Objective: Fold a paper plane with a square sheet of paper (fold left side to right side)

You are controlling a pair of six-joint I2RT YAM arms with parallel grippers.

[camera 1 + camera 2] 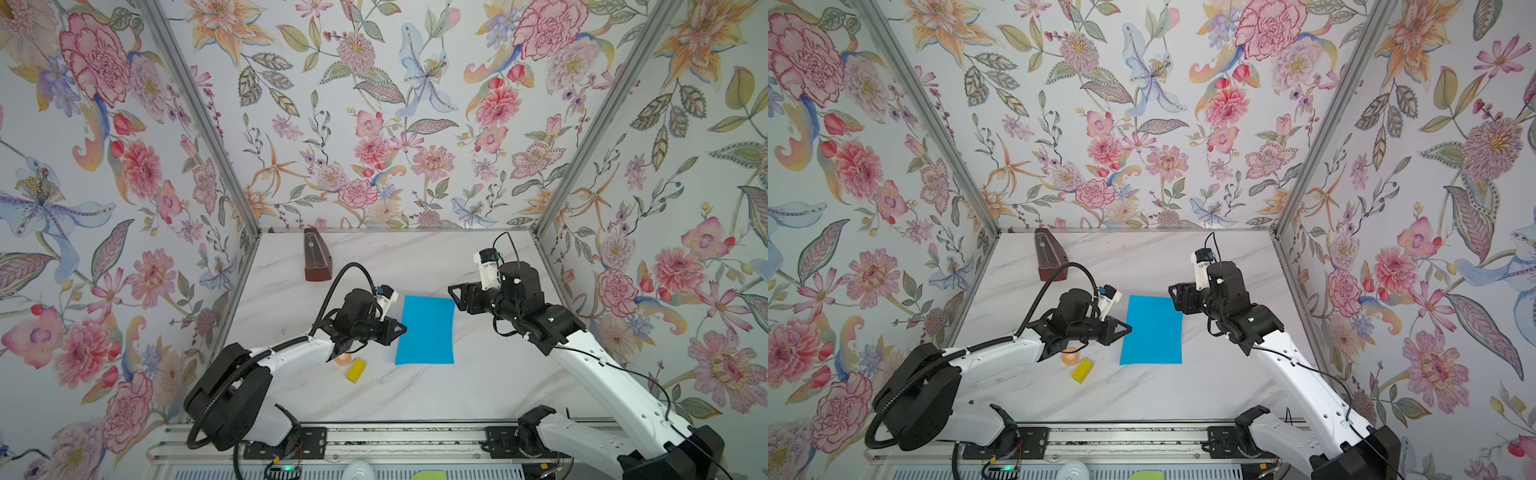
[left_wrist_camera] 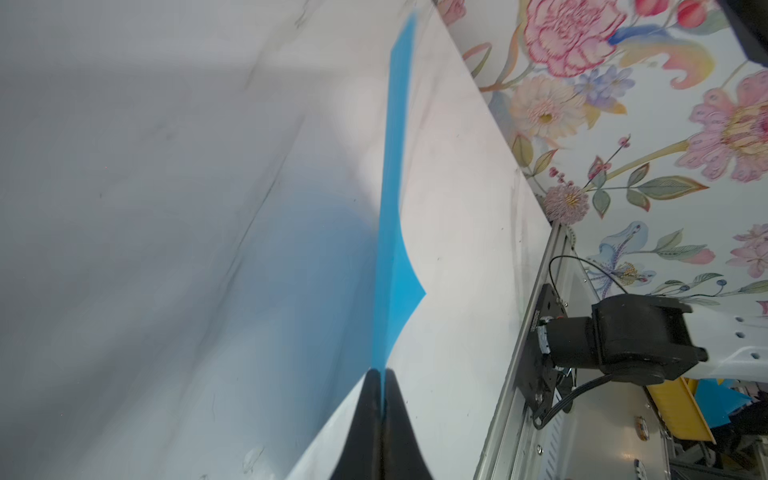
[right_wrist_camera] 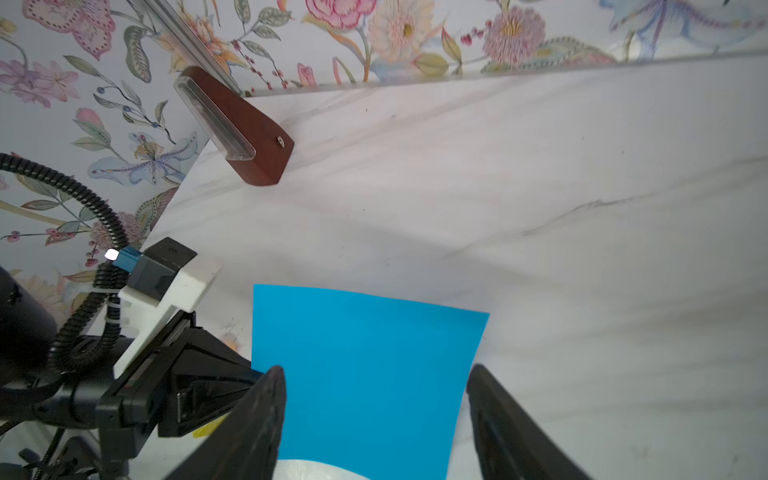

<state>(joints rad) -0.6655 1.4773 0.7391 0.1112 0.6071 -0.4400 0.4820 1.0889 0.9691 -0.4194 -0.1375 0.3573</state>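
Only wrist-side is the left gripper (image 2: pixel 380 374) seen clamped on the square sheet of paper (image 2: pixel 392 270), 9 o'clock edge; right gripper (image 3: pixel 375 370) held apart, at the paper's far right corner.

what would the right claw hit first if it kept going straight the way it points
Probably the blue paper, lying just ahead of the right claw; depth is unclear.

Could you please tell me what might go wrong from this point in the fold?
The right gripper stands open by the far right corner of the square sheet of paper, holding nothing; that edge looks bowed, so the fold may spring open.
The left gripper is shut at the sheet's left edge; a sideways move could drag and skew it.
The yellow block lies near the left arm and might be knocked.
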